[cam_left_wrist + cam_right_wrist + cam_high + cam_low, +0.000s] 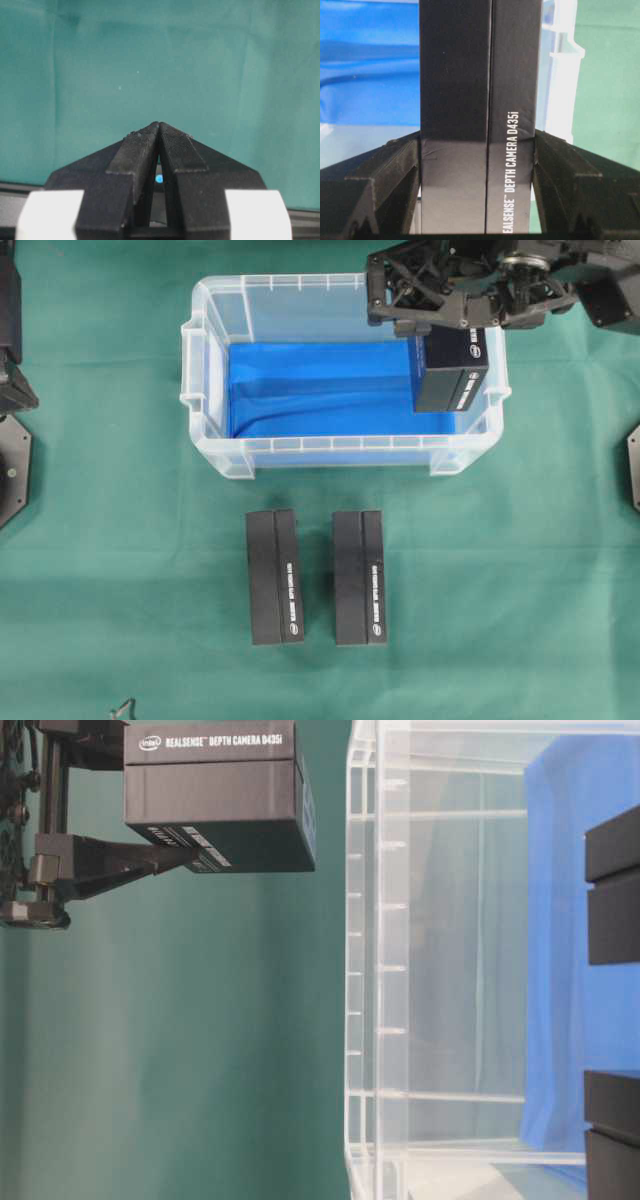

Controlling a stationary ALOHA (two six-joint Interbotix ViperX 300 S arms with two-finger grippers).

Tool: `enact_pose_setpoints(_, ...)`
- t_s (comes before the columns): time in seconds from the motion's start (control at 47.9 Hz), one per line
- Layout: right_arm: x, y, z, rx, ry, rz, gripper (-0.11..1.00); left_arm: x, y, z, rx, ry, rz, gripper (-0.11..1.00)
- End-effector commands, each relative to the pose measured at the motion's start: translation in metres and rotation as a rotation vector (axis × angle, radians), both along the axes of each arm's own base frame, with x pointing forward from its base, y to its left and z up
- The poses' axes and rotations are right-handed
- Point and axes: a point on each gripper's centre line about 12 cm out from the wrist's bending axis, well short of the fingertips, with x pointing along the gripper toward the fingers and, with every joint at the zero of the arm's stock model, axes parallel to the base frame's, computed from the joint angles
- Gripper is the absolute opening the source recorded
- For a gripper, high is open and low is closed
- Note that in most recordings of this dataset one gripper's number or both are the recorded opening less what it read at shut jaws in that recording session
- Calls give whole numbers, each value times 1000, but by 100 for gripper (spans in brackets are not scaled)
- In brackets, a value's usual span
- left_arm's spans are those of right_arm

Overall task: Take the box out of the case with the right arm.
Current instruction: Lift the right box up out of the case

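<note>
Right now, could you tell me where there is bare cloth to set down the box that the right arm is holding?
The right gripper holds the box over the case. Bare green cloth lies right of the two boxes in front of the case, and left of them too. The gap between those two is narrow. The left gripper is shut, away from the case.

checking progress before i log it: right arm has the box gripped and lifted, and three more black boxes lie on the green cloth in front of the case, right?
Not quite: only two black boxes lie on the green cloth in front of the case, as the overhead view shows. The rest holds: the right gripper has the box gripped and lifted.
</note>
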Motion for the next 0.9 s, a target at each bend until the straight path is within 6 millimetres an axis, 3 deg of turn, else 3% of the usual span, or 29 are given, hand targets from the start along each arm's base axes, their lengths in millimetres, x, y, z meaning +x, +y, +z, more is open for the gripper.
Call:
enact_pose_setpoints(0.0, -9, 1, 24, -18, -65, 4, 64, 1, 1, 6, 2, -23, 3, 0)
enact_pose_setpoints(0.876, -9, -1, 24, -33, -58, 0, 64, 1, 0, 6, 2, -21, 2, 0)
